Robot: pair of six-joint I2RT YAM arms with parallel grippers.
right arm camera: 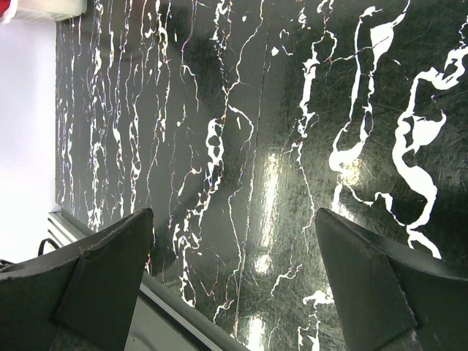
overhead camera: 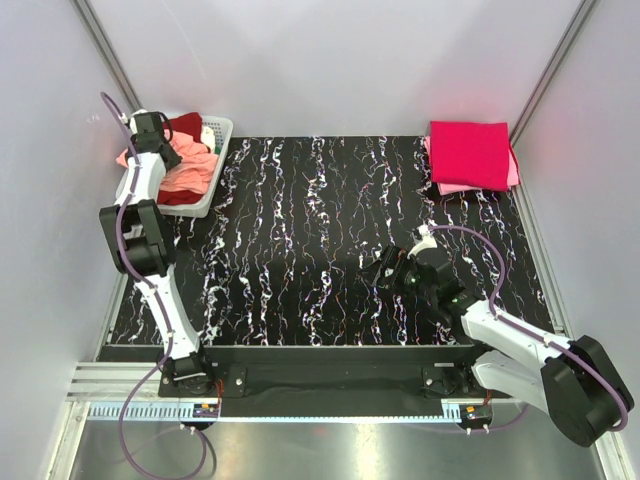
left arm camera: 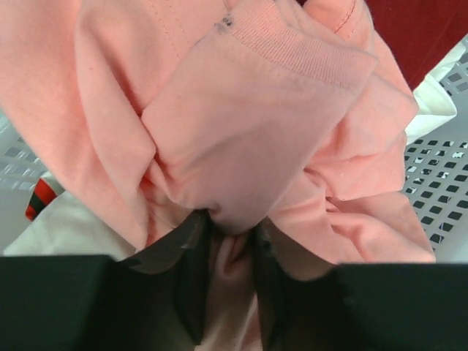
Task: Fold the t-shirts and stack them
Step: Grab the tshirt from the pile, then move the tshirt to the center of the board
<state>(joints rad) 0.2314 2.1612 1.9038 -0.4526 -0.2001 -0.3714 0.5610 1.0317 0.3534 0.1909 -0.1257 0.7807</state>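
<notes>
Tees (overhead camera: 195,170) in basket (overhead camera: 222,150) far L, folded stack (overhead camera: 470,150) far R, maybe two.

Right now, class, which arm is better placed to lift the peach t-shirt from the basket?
Left. The left gripper grips a fold of the peach t-shirt in the white basket; the right gripper hangs open over the table, far away.

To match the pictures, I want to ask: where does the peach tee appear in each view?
Top: peach tee far left, in the basket.
Left wrist: peach tee fills the upper picture, pinched by the left claw.
Right wrist: not in it.
Shared landmark: the white basket.
</notes>
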